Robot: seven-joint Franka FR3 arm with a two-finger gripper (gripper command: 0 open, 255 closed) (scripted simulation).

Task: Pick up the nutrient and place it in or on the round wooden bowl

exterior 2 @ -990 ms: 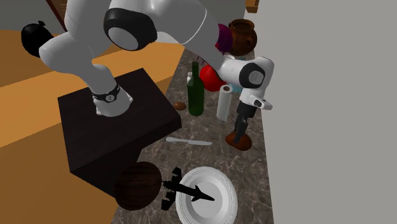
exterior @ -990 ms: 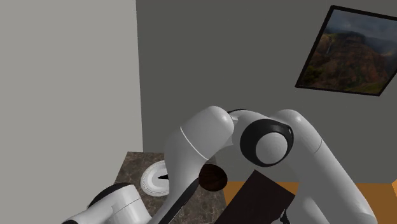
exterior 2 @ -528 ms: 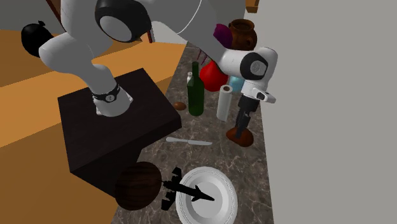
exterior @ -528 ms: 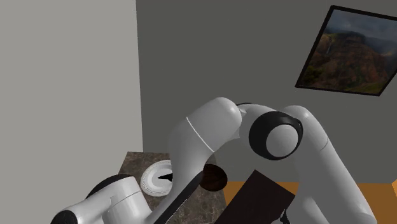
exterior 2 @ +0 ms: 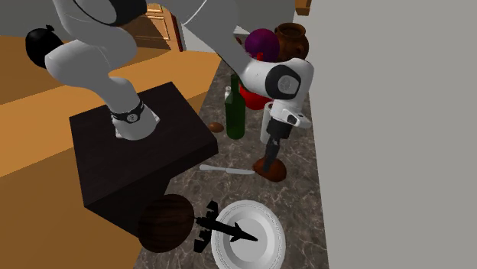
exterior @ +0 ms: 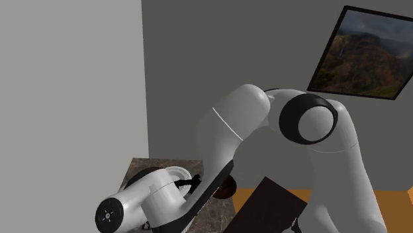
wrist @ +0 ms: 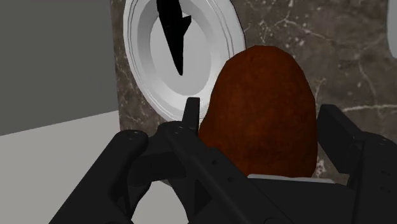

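The nutrient (wrist: 264,114) is a brown egg-shaped thing, clasped between the black fingers of my gripper (wrist: 261,121). In the second exterior view the gripper (exterior 2: 271,157) points down with the nutrient (exterior 2: 270,171) at its tip, at or just above the marble counter (exterior 2: 306,206). The round wooden bowl (exterior 2: 164,222) is dark brown. It stands at the counter's near edge, beside a white plate (exterior 2: 264,244). In the shoulder view a sliver of the bowl (exterior: 229,190) peeks out behind the forearm.
A black toy plane (exterior 2: 222,228) lies across the plate's rim. A knife (exterior 2: 228,170) lies between the gripper and the bowl. A green bottle (exterior 2: 235,111), a white roll (exterior 2: 267,122), a red vessel (exterior 2: 251,93) and a brown pot (exterior 2: 290,42) crowd the far counter. A wall borders the second exterior view's right.
The gripper has carried the nutrient toward the second exterior view's left, away from the wall and nearer the knife. The elbow has swung up and over.
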